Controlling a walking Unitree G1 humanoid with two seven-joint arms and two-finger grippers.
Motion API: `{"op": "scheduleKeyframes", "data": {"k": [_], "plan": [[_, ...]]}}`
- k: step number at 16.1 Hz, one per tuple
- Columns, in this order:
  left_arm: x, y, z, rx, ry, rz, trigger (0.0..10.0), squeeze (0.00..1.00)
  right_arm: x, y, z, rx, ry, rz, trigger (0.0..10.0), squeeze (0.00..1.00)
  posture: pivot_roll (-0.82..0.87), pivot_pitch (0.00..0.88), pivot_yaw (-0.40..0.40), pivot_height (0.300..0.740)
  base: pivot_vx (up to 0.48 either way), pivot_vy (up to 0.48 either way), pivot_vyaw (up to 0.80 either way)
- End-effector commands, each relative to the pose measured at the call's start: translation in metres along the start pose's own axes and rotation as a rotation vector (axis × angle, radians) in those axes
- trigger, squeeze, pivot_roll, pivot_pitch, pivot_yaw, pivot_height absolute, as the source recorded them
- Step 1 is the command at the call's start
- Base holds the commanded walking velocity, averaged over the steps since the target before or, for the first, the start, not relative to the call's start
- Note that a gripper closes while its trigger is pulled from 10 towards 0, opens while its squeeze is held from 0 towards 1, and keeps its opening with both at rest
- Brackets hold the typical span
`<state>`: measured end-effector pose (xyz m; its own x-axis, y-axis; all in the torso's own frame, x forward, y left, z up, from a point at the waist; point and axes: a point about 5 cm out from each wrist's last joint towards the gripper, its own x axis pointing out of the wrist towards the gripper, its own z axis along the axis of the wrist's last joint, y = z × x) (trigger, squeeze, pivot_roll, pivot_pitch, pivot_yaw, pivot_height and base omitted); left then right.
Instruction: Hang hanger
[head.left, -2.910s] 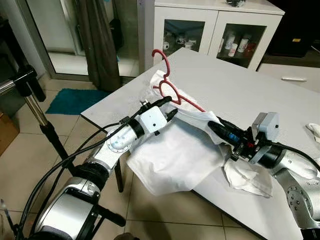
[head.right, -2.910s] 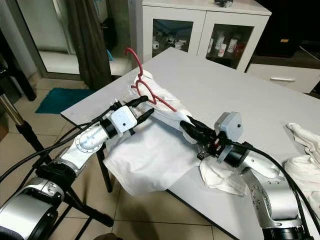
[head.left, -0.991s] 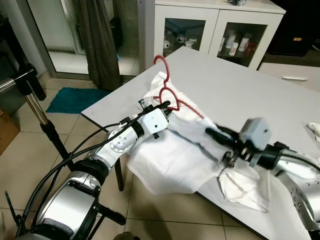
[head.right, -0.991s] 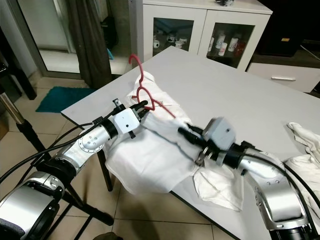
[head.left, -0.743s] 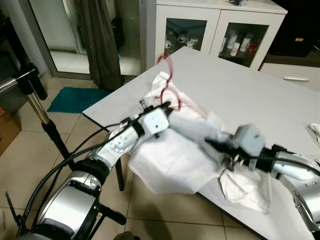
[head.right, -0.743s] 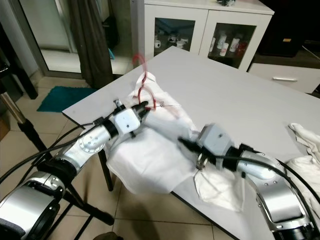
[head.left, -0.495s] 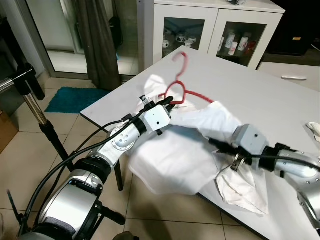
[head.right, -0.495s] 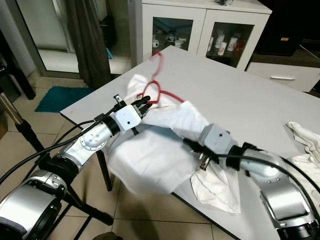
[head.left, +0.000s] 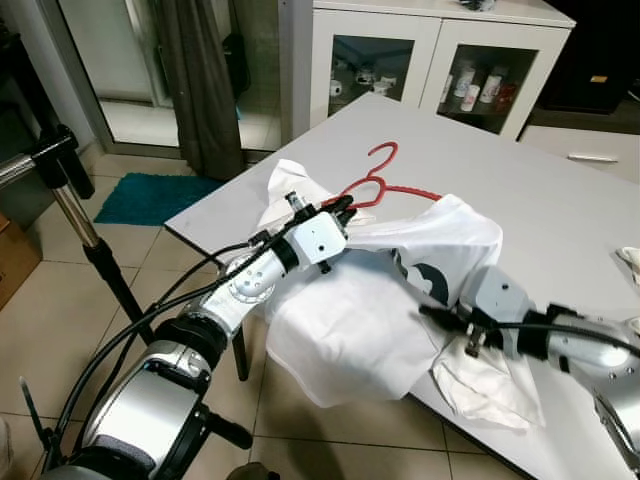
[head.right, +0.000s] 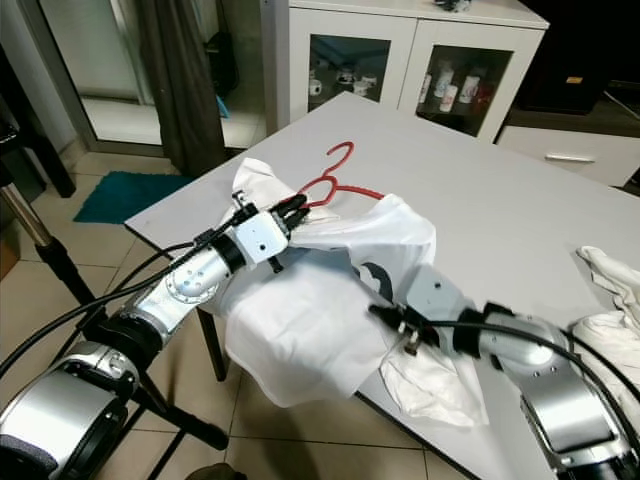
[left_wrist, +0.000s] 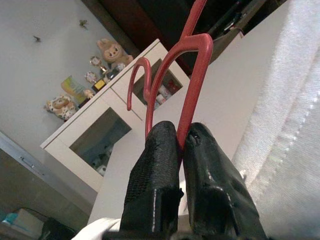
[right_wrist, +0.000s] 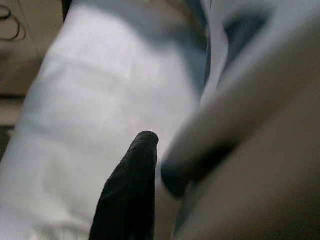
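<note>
The left claw (left_wrist: 182, 145) is pinched tight on the red hanger (head.left: 372, 186) right where the neck meets the bar, and the hook sticks up and away from it, toward the far side of the bench (head.left: 520, 190). The hanger's long bar runs sideways inside the white shirt (head.left: 400, 280) toward the right claw (head.left: 440, 318) — that one is down at the shirt's low edge, and I cannot tell if it is apart or together. The left arm is the nearer one, so it looks like it should lift the hook
</note>
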<state>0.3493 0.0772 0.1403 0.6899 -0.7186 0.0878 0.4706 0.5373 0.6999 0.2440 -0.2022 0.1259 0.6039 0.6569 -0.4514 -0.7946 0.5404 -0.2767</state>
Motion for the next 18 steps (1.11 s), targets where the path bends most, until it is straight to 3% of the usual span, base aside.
{"op": "scheduleKeyframes", "data": {"k": [1,2,5,6,7,8,9,10,14,18], "plan": [[0.001,0.000,0.002,-0.004,-0.010,0.011,8.9,0.00,-0.004,-0.001,-0.006,0.017,0.037,0.006,10.0,1.00,0.01,0.000,-0.023,0.723,0.000,0.000,0.00],[0.001,0.000,0.001,-0.003,-0.008,0.017,8.8,0.00,-0.007,-0.003,-0.010,0.033,0.053,0.004,10.0,0.00,0.01,0.000,-0.024,0.723,0.000,0.000,0.00],[0.002,0.000,0.002,-0.002,-0.007,0.022,8.9,0.00,-0.012,-0.004,-0.017,0.042,0.102,0.027,10.0,0.00,0.01,0.000,-0.024,0.723,0.000,0.000,0.00],[0.002,0.000,0.002,-0.002,-0.007,0.025,9.0,0.00,-0.014,-0.003,-0.016,0.060,0.094,0.042,10.0,0.91,0.01,0.000,-0.024,0.723,0.000,0.000,0.00],[0.002,0.001,0.002,-0.003,-0.008,0.027,9.0,0.00,-0.017,-0.003,-0.014,0.066,0.084,0.054,10.0,1.00,0.01,0.000,-0.025,0.723,0.000,0.000,0.00],[0.002,0.001,0.002,-0.002,-0.008,0.028,9.2,0.00,-0.021,-0.004,-0.011,0.072,0.078,0.062,10.0,1.00,0.01,0.000,-0.025,0.723,0.000,0.000,0.00],[0.002,0.000,0.002,-0.002,-0.008,0.028,9.3,0.00,-0.024,-0.004,-0.009,0.085,0.064,0.080,10.0,0.79,0.01,0.000,-0.025,0.723,0.000,0.000,0.00],[0.002,0.000,0.002,-0.002,-0.007,0.027,9.3,0.00,-0.032,-0.001,-0.001,0.119,0.016,0.135,10.0,0.00,0.00,0.000,-0.022,0.723,0.000,0.000,0.00],[0.002,-0.001,0.002,0.001,-0.008,0.027,9.5,0.00,-0.052,-0.011,-0.001,0.115,0.031,0.119,10.0,0.00,0.00,0.000,-0.023,0.723,0.000,0.000,0.00],[0.003,-0.003,0.002,0.009,-0.007,0.020,10.0,0.00,-0.066,-0.013,-0.018,0.112,0.152,0.105,10.0,0.00,-0.01,0.000,-0.022,0.723,0.000,0.000,0.00]]}}
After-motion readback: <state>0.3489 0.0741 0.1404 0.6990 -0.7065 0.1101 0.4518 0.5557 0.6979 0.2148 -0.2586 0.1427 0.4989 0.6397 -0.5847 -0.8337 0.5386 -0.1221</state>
